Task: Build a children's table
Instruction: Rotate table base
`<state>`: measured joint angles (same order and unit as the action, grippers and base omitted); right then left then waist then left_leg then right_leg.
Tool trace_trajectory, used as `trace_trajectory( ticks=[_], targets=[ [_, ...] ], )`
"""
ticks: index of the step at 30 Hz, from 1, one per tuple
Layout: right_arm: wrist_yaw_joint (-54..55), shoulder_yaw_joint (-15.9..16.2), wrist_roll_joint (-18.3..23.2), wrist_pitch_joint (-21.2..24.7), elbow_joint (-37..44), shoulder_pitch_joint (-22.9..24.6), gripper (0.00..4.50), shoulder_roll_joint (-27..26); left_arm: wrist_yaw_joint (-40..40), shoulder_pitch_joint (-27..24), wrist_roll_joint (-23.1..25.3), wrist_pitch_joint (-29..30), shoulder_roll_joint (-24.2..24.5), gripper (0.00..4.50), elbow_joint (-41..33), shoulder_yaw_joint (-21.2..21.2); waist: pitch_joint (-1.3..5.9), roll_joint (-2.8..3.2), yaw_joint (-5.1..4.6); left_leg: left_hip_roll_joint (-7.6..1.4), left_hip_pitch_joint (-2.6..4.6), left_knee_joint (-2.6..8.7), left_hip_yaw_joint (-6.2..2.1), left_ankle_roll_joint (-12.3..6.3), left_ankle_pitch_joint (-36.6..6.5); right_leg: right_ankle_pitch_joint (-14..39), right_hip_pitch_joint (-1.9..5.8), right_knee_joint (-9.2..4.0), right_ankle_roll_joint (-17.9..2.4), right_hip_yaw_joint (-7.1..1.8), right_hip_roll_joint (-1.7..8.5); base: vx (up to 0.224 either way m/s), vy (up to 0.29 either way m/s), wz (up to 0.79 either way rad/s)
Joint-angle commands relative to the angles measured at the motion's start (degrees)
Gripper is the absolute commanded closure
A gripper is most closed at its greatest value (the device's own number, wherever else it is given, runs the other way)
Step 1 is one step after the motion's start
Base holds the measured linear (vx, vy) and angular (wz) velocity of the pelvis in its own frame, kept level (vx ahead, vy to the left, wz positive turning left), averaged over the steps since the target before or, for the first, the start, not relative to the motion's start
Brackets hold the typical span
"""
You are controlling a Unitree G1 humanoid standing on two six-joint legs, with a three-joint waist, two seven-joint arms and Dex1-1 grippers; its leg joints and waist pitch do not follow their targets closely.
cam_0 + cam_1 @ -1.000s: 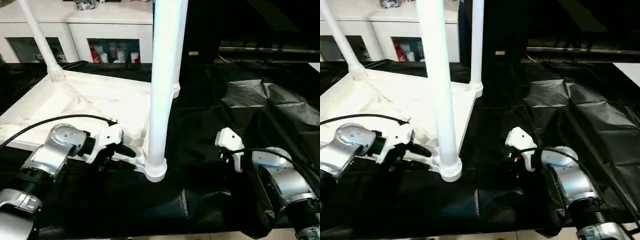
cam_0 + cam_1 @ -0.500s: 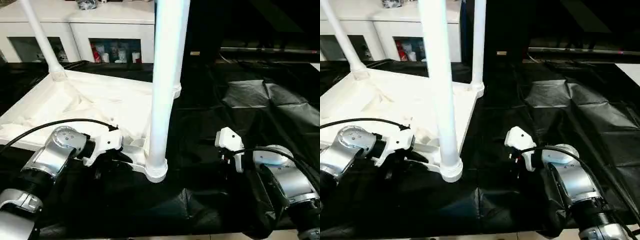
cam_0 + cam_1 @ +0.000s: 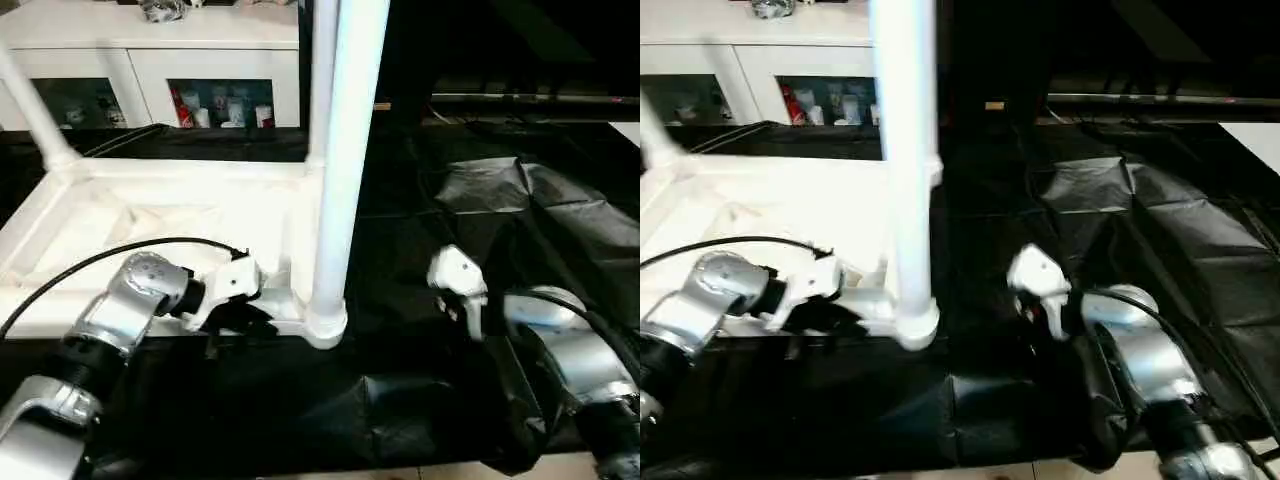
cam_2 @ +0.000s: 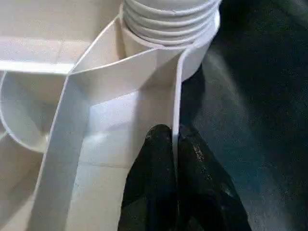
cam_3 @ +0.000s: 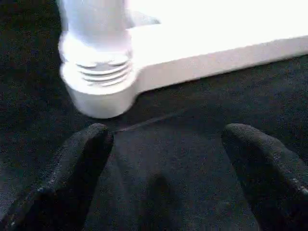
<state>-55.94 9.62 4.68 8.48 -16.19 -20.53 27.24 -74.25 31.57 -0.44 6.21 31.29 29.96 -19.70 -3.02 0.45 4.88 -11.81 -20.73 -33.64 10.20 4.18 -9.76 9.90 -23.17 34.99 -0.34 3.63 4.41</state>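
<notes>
I am looking down at a black sheet [image 3: 520,230] covering the work surface, with a white glass-door cabinet [image 3: 150,60] standing behind it. The white tabletop [image 3: 150,230] is lying upside down on the sheet, with a leg [image 3: 345,150] standing up in its near corner socket [image 3: 325,325] and other legs standing at the far corners. My left gripper [image 4: 174,144] is pinching the thin side wall of the tabletop just beside that socket, while my right gripper [image 5: 163,159] is sitting with its fingers [image 5: 82,159] spread wide over the sheet, holding nothing, near the socket.
</notes>
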Motion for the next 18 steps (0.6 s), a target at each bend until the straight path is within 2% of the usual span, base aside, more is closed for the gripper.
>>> trace_trajectory(
  ticks=[1, 2, 4, 6, 8, 9, 13, 17, 18],
  targets=[
    [4.36, -1.83, -1.49, 0.89, -2.84, -1.85, 0.31, -0.8, 4.8, -1.86, -2.4, 5.16, -2.15, 4.48, -1.88, 2.01, 3.43, 0.13, 0.19, -1.17, 0.89, 4.22, -0.45, 1.21, -18.79, 21.1, 2.23, -4.95, -11.36, -2.34, 3.5, 0.0, 0.0, 0.0],
    [5.14, -1.91, -1.56, 1.05, -3.63, -2.06, 0.31, -1.27, 6.89, -2.3, -2.18, 5.94, -3.28, 4.48, -2.89, 2.26, 3.36, -0.1, 0.12, -1.11, 0.71, 4.19, -0.45, 0.92, -18.55, 20.67, 2.34, -4.89, -11.6, -2.33, 3.45, 0.0, 0.0, 0.0],
    [5.48, -1.86, -1.52, 1.06, -3.94, -2.11, 0.31, -1.49, 8.16, -2.55, -1.87, 6.18, -3.95, 4.48, -3.41, 2.37, 3.46, 0.05, 0.26, -1.18, 0.66, 4.18, -0.47, 0.52, -18.09, 19.53, 2.43, -4.84, -11.39, -2.34, 3.4, 0.0, 0.0, 0.0],
    [6.6, -1.96, -0.93, 1.23, -4.56, -2.24, 0.31, -2.46, 10.6, -3.29, -1.4, 6.24, -5.6, 4.48, -4.77, 2.52, 3.48, -0.24, 0.17, -0.99, 0.34, 4.13, -0.43, -0.19, -17.09, 18.73, 2.66, -4.77, -10.81, -2.31, 3.29, 0.0, 0.0, 0.0],
    [8.15, -2.15, -0.38, 1.07, -5.45, -2.61, 0.31, -3.81, 13.12, -4.23, -0.71, 7.23, -7.19, 4.48, -6.54, 2.56, 3.54, -0.19, 0.26, -0.9, 0.41, 4.03, -0.37, -0.48, -16.53, 19.53, 2.6, -4.93, -10.43, -2.29, 3.34, 0.0, 0.0, 0.0],
    [8.91, -2.29, -0.21, 0.36, -6.1, -2.94, 0.31, -4.7, 15.04, -4.61, 0.12, 7.47, -8.18, 4.48, -6.95, 2.49, 3.57, -0.43, 0.24, -1.02, 0.22, 4.05, -0.42, -0.57, -15.79, 19.34, 2.7, -4.81, -10.35, -2.29, 3.45, 0.0, 0.0, 0.0],
    [9.02, -2.84, 1.29, -1.01, -6.67, -3.77, 0.31, -7.22, 19.41, -5.49, 1.9, 9.43, -10.2, 4.48, -8.19, 2.14, 3.45, -0.26, 0.14, -1.03, 0.41, 4.1, -0.38, -0.78, -16.74, 21.74, 2.35, -5.15, -9.45, -2.27, 3.35, 0.0, 0.0, 0.0],
    [5.78, -1.94, 3.05, -2.24, -5.33, -3.55, 0.31, -7.94, 21.15, -5.99, 2.42, 11.38, -11.17, 4.48, -8.54, 1.31, 3.41, -0.53, -0.05, -0.9, 0.16, 4.16, -0.41, -1.29, -17.1, 23.85, 2.4, -5.4, -8.07, -2.18, 3.35, 0.0, 0.0, 0.0],
    [5.05, -1.67, 3.2, -2.57, -5.16, -3.5, 0.31, -7.91, 21.26, -6.0, 2.53, 11.56, -11.32, 4.48, -8.33, 1.15, 3.4, -0.77, -0.08, -0.92, 0.22, 4.12, -0.38, -1.53, -17.22, 24.54, 2.25, -5.56, -7.73, -2.2, 3.39, 0.0, 0.0, 0.0]
  ],
)
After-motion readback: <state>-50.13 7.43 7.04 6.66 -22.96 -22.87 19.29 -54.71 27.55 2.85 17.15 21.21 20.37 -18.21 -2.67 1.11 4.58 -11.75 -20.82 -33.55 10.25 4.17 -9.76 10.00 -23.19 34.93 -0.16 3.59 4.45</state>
